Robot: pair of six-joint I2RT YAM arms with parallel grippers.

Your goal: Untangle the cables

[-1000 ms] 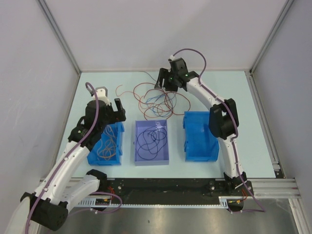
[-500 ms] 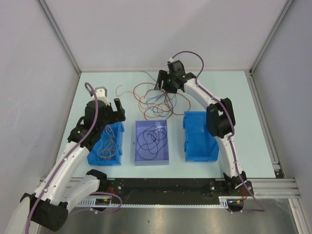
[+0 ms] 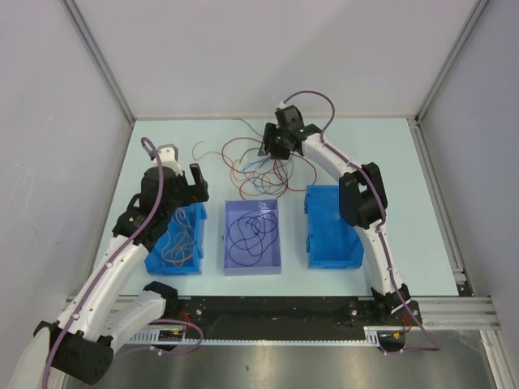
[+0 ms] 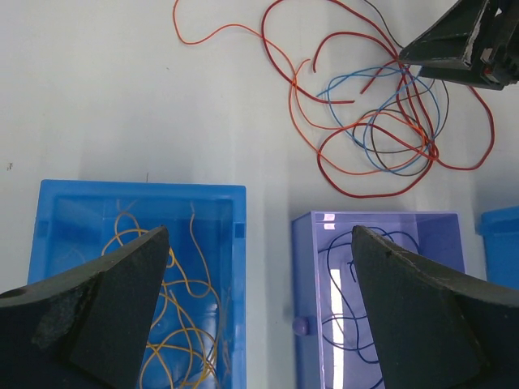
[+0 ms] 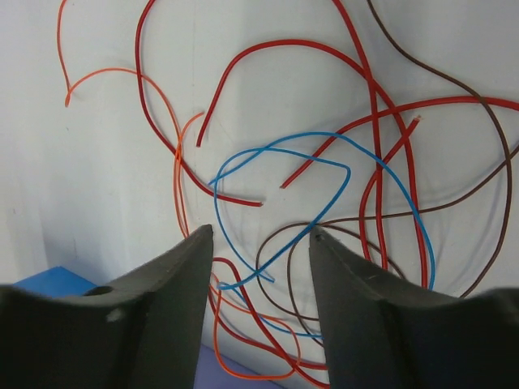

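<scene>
A loose tangle of cables [image 3: 261,166], red, orange, blue and brown, lies on the table behind the bins. My right gripper [image 3: 267,147] hovers over the tangle's upper part with its jaws open and nothing in them. In the right wrist view my right gripper [image 5: 261,232] frames a blue cable [image 5: 349,172] and a brown loop [image 5: 276,243]. My left gripper [image 3: 197,183] is open and empty above the gap between the left bin and the middle bin [image 4: 259,231]. The tangle also shows in the left wrist view [image 4: 397,134], with my right gripper [image 4: 454,44] at its far side.
A blue bin [image 3: 197,212] on the left holds orange-tan wires [image 4: 162,324]. A purple bin [image 3: 277,211] in the middle holds dark navy wires [image 3: 247,235]. Another blue bin [image 3: 332,235] stands on the right under my right arm. Grey walls enclose the table.
My right gripper has moved a little left and lower over the tangle. My left arm and the bins have not moved.
</scene>
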